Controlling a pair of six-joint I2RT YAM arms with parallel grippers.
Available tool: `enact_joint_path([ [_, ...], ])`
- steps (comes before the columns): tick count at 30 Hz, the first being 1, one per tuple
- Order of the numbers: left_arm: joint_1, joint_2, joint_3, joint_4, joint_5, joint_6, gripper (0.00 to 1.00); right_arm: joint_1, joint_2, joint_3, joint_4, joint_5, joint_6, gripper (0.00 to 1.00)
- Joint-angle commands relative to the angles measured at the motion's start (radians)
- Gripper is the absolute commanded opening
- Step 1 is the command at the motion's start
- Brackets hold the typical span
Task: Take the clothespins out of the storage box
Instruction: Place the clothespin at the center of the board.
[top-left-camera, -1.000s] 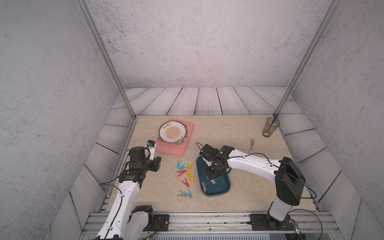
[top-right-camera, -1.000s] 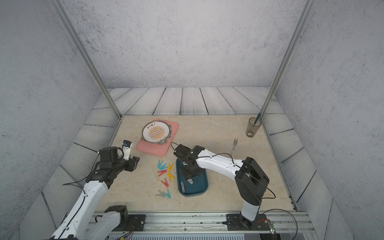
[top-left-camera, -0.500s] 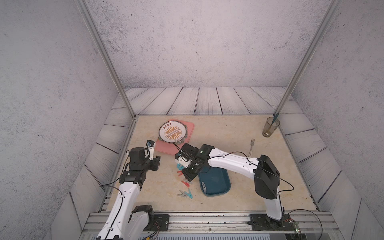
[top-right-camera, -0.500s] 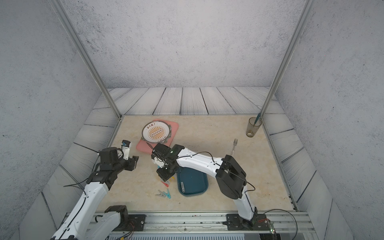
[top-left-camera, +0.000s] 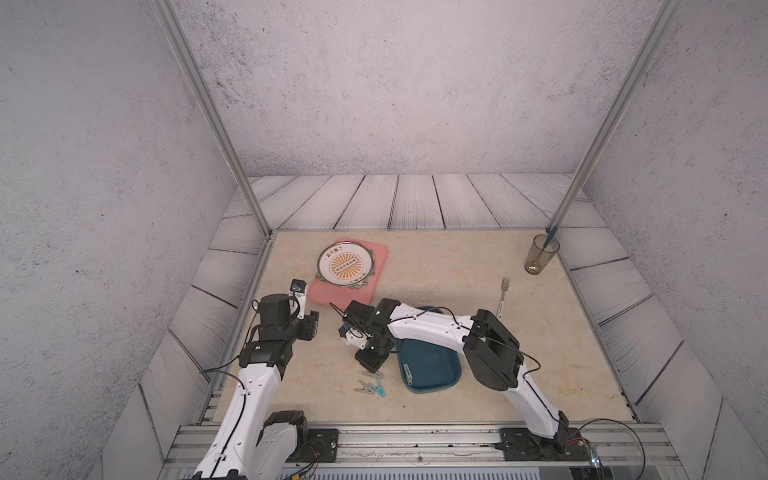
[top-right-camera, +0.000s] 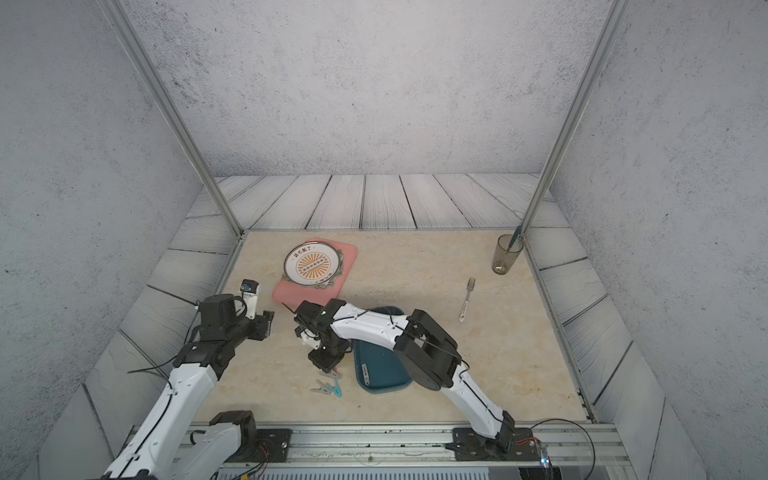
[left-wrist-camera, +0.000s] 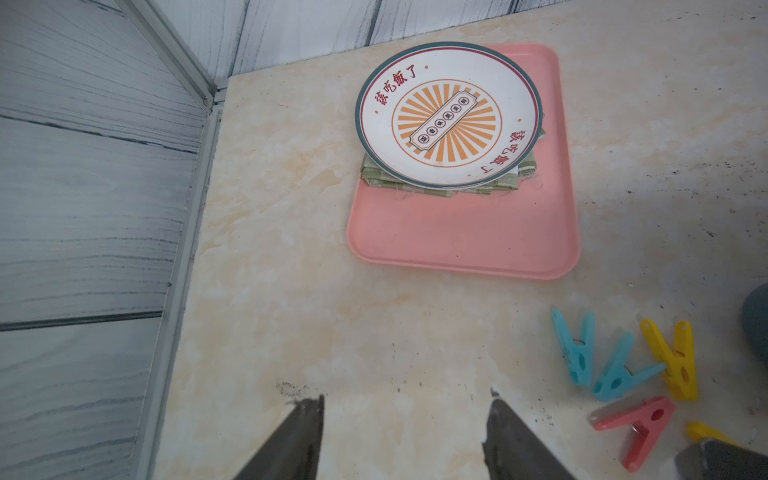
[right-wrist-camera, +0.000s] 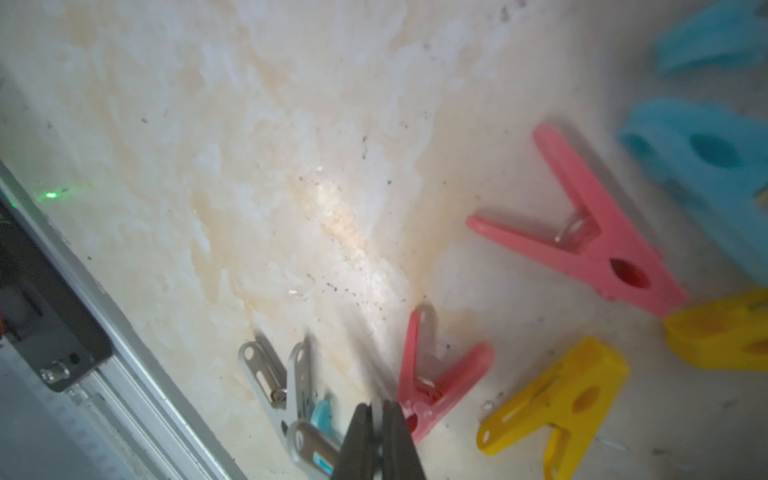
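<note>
The dark teal storage box (top-left-camera: 436, 361) (top-right-camera: 386, 365) lies right of centre, with one pale clothespin (top-left-camera: 408, 372) (top-right-camera: 365, 374) inside by its left rim. Left of it, my right gripper (top-left-camera: 370, 361) (right-wrist-camera: 377, 405) hangs low over loose clothespins on the table. Its jaws are nearly together on a thin grey clothespin seen edge-on and blurred. Around it lie a red clothespin (right-wrist-camera: 432, 382), a yellow one (right-wrist-camera: 557, 399) and a grey one (right-wrist-camera: 274, 374). My left gripper (top-left-camera: 309, 328) (left-wrist-camera: 405, 399) stands open over bare table, left of two teal clothespins (left-wrist-camera: 575, 353).
A pink tray (top-left-camera: 365, 286) at the back left carries a patterned plate (top-left-camera: 345, 265) on a folded cloth. A fork (top-left-camera: 503, 297) lies right of the box. A glass (top-left-camera: 540, 257) holding a pen stands in the back right corner. The metal rail (right-wrist-camera: 124, 374) runs along the front edge.
My right arm has swung left from over the storage box to the clothespins on the table. The left gripper has opened a little wider and stayed where it was.
</note>
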Motion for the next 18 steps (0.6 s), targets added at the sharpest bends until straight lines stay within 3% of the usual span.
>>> enact_joint_path([
  [1,0.009,-0.016,-0.017,0.009,-0.021,0.009,0.67,0.005,0.036,0.037,-0.057,-0.01,-0.038,0.14],
  [8,0.009,0.008,-0.015,0.014,-0.019,0.005,0.67,-0.014,-0.037,0.05,-0.096,0.023,-0.011,0.28],
  [18,0.009,0.02,-0.018,0.017,-0.015,0.015,0.68,-0.159,-0.287,-0.093,-0.095,0.09,0.088,0.3],
])
